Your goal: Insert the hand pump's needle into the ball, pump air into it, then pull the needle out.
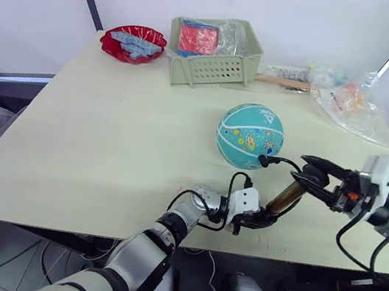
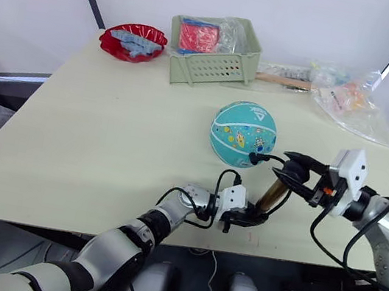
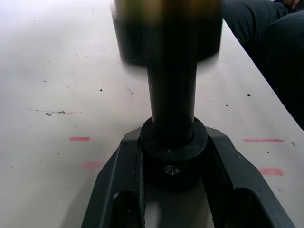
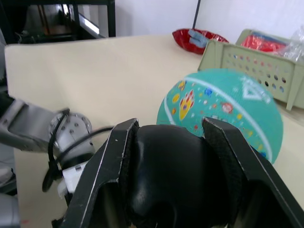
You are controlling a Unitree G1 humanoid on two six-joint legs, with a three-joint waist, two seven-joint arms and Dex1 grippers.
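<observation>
Head view: ball (image 1: 251, 135) sits mid-desk (image 1: 105, 145), free. Pump (image 1: 284, 196) slants beside it, near front edge; left tool (image 1: 256, 217) clamps lower black end, right tool (image 1: 315, 182) clamps upper handle end, likely one steadying while other strokes. Hose (image 1: 281, 161) loops toward ball; needle too small to tell.

Left wrist: fingers (image 3: 118, 190) closed around pump's black stem (image 3: 172, 109), bracing it over desk.

Right wrist: fingers (image 4: 114, 161) closed on black handle (image 4: 173, 175), ball just beyond.

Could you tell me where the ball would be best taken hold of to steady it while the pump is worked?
Probably across its widest part, from above. The ball is round and rests free on the table, so lower grips would slip. Its near side is crowded: the hose runs there from the hand pump, held by the left gripper and the right gripper.
</observation>
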